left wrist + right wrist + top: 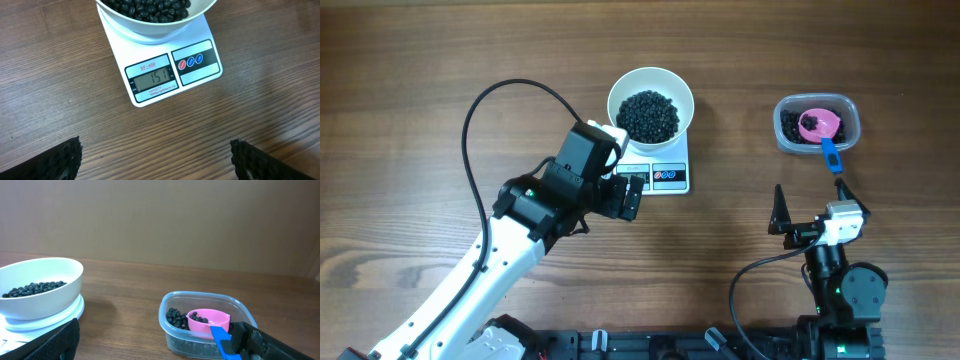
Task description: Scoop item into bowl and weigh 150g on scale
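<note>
1. Left gripper (156, 155): jaws wide apart with nothing between them. It hovers just on the near side of the scale (665, 176), and its wrist camera looks straight at the display (152, 79).
2. Right gripper (156, 327): jaws also spread wide and holding nothing. The blue handle end of the scoop (818, 126) lies right by its right finger; we can't tell if they touch.
3. We read 151 on the display at the scale's near edge. The bowl (617, 100) sits on the platform behind it, with the item (649, 115) heaped dark inside.
4. The scoop's pink cup rests in the clear tub (782, 126), far right, with a few beads in it and more loose around it. The handle sticks out over the near rim.
5. Key relation: the handle's long axis runs far to near and ends at the right gripper, so the right arm is much the nearer one for any regrasp. We judge the weight is about on target, so at most a tiny trim is left.
6. Room: there is open table (420, 60) between the scale and the tub, which are well apart. The left arm crowds the scale's near-left side, and a cable (470, 125) loops left of the bowl.
</note>
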You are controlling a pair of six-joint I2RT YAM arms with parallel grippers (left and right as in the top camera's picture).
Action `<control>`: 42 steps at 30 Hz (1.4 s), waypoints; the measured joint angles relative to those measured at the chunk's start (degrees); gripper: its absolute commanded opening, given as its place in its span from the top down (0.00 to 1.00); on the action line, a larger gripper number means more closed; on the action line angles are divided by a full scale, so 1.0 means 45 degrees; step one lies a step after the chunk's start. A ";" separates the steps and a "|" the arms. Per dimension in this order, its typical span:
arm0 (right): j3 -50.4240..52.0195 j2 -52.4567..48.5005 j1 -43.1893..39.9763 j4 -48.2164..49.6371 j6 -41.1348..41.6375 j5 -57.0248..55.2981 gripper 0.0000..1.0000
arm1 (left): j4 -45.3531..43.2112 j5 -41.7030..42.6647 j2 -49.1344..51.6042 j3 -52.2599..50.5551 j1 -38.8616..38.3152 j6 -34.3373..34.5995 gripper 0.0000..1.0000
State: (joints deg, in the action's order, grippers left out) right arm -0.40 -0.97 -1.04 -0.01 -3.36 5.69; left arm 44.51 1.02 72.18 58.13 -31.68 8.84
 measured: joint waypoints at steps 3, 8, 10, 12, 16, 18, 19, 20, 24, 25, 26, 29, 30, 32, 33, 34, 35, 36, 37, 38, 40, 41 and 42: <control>0.0000 0.0000 0.0000 0.0000 0.0010 -0.0005 0.00 | 0.0000 0.0000 0.0000 0.0000 0.0000 0.0000 0.00; 0.0000 0.0000 0.0000 0.0000 0.0447 -0.0053 0.00 | 0.0000 0.0000 0.0000 0.0000 0.0000 0.0000 0.00; 0.0000 0.0000 0.0000 0.0000 0.0491 -0.0053 0.00 | 0.0000 0.0000 0.0000 0.0000 0.0000 0.0000 0.00; 0.0000 0.0000 0.0000 0.0000 0.0495 -0.0053 0.00 | 0.0000 0.0000 0.0000 0.0000 0.0000 0.0000 0.00; 0.0000 0.0000 0.0000 0.0000 0.0495 -0.0053 0.00 | 0.0000 0.0000 0.0000 0.0000 0.0000 0.0000 0.00; 0.0000 0.0000 0.0000 0.0000 0.0495 -0.0053 0.00 | 0.0000 0.0000 0.0000 0.0000 0.0000 0.0000 0.00; 0.0000 0.0000 0.0000 0.0000 0.0495 -0.0053 0.00 | 0.0000 0.0000 0.0000 0.0000 0.0000 0.0000 0.00; 0.0000 0.0000 0.0000 0.0000 0.0495 -0.0053 0.00 | 0.0000 0.0000 0.0000 0.0000 0.0000 0.0000 0.00; 0.0000 0.0000 0.0000 0.0000 0.0495 -0.0053 0.01 | 0.0000 0.0000 0.0000 0.0000 0.0000 0.0000 0.00; 0.0000 0.0000 0.0000 0.0000 0.0495 -0.0053 0.00 | 0.0000 0.0000 0.0000 0.0000 0.0000 0.0000 0.00; 0.0000 0.0000 0.0000 0.0000 0.0495 -0.0053 0.00 | 0.0000 0.0000 0.0000 0.0000 0.0000 0.0000 0.00; 0.0000 0.0000 0.0000 0.0000 0.0495 -0.0053 0.01 | 0.0000 0.0000 0.0000 0.0000 0.0000 0.0000 0.00; 0.0000 0.0000 0.0000 0.0000 0.0495 -0.0053 0.00 | 0.0000 0.0000 0.0000 0.0000 0.0000 0.0000 0.00; 0.0000 0.0000 0.0000 0.0000 0.0495 -0.0053 0.00 | 0.0000 0.0000 0.0000 0.0000 0.0000 0.0000 0.00; 0.0000 0.0000 0.0000 0.0000 0.0495 -0.0053 0.00 | 0.0000 0.0000 0.0000 0.0000 0.0000 0.0000 0.00; 0.0000 0.0000 0.0000 0.0000 0.0495 -0.0053 0.00 | 0.0000 0.0000 0.0000 0.0000 0.0000 0.0000 0.00; 0.0000 0.0000 0.0000 0.0000 0.0495 -0.0053 0.00 | 0.0000 0.0000 0.0000 0.0000 0.0000 0.0000 0.00; 0.0000 0.0000 0.0000 0.0000 0.0495 -0.0053 0.00 | 0.0000 0.0000 0.0000 0.0000 0.0000 0.0000 0.00; 0.0000 0.0000 0.0000 0.0000 0.0495 -0.0053 0.00 | 0.0000 0.0000 0.0000 0.0000 0.0000 0.0000 0.00; 0.0000 0.0000 0.0000 0.0000 0.0495 -0.0053 0.00 | 0.0000 0.0000 0.0000 0.0000 0.0000 0.0000 0.00; 0.0000 0.0000 0.0000 0.0000 0.0495 -0.0053 0.00 | 0.0000 0.0000 0.0000 0.0000 0.0000 0.0000 0.00; 0.0000 0.0000 0.0000 0.0000 0.0495 -0.0053 0.00 | 0.0000 0.0000 0.0000 0.0000 0.0000 0.0000 0.00; 0.0000 0.0000 0.0000 0.0005 0.0495 -0.0053 0.00 | 0.0000 0.0000 0.0000 0.0000 0.0000 0.0000 0.00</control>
State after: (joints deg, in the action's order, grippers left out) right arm -0.40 -0.97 -1.04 0.01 -1.13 5.45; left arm 44.51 1.02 72.18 58.13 -31.68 8.84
